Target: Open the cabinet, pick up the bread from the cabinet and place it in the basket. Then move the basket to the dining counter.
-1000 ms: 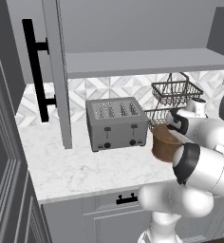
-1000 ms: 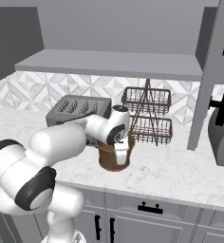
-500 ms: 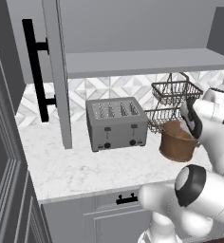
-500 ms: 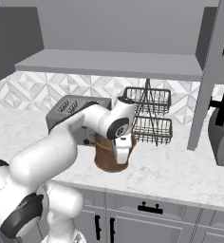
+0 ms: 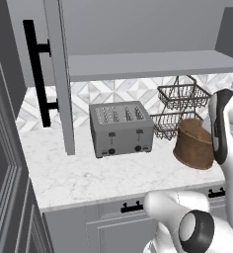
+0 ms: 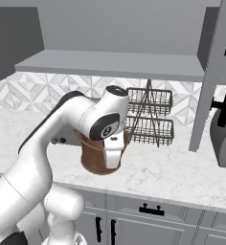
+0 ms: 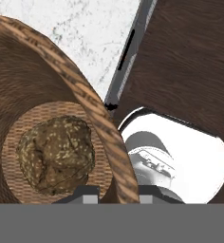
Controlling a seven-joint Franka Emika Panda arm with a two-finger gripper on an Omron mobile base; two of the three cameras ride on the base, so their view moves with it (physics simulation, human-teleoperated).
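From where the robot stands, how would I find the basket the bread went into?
Start at the silver toaster on the marble worktop. To its right, before the black wire rack, is the basket, in the gripper. It is round, brown and woven, not wire, with the seeded bread inside.

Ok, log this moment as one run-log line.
cabinet: open | bread: in basket | gripper: shut on basket rim | basket: tilted over worktop

surface: marble worktop | on it: toaster, wire rack (two-tier)
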